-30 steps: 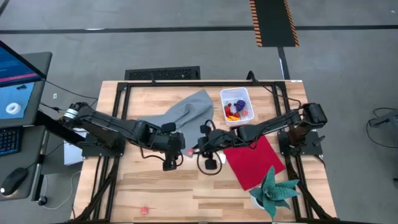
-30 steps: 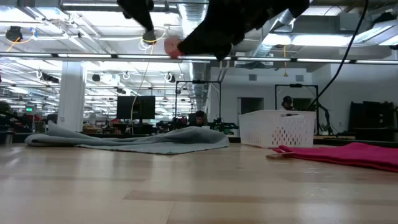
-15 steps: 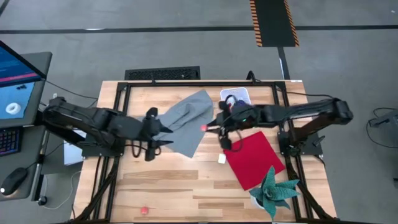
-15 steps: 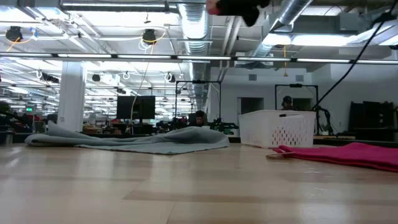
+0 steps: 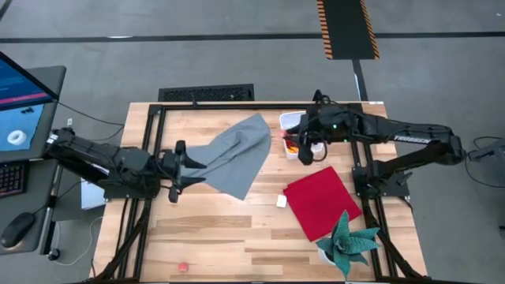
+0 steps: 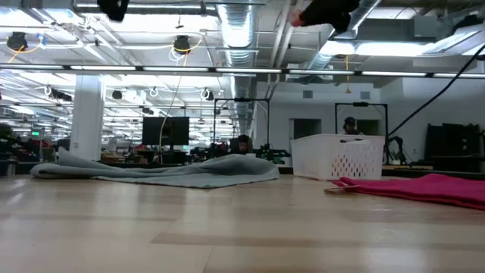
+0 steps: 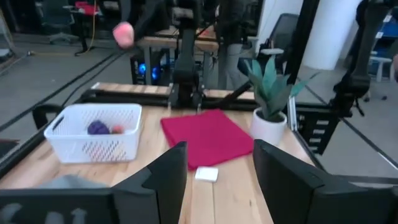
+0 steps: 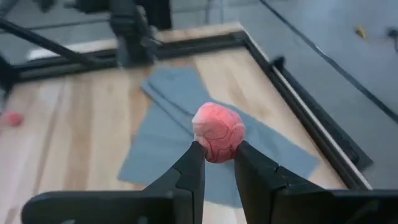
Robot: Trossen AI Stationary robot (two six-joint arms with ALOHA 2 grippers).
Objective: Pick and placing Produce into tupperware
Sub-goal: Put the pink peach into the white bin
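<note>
Right gripper point(image 8: 216, 163): closed on a pink berry point(image 8: 217, 132), pinched between the two fingertips; held up in the air over the tub point(image 5: 293, 121), as the high view shows it.
Pink berry: round, pink-red, with a bumpy skin; also seen as a small pink ball high up in the left wrist view point(image 7: 123, 33).
Tub: white, perforated walls; stands on the table point(image 5: 197, 229) near its far edge, toward the right side; the right arm covers much of it from above.
Produce in tub: a purple bunch point(image 7: 97, 127) and a red piece point(image 7: 117, 129) show through the open top; red and yellow bits point(image 5: 292, 146) at its near end.
Left gripper point(image 7: 214, 165): fingers part open, nothing between them; held up high at the left edge of the table, by the grey cloth point(image 5: 237, 154).
Grey cloth: lying rumpled from the table's middle toward the far edge, left of the tub.
Red cloth point(image 5: 319, 201): flat, on the right half, nearer than the tub.
White cube point(image 5: 280, 202): on the bare wood just left of the red cloth.
Plant point(image 5: 347, 243): green, spiky, in a white pot at the near right corner.
Stray berry point(image 5: 183, 267): small, pink, alone by the near edge, left of centre.
</note>
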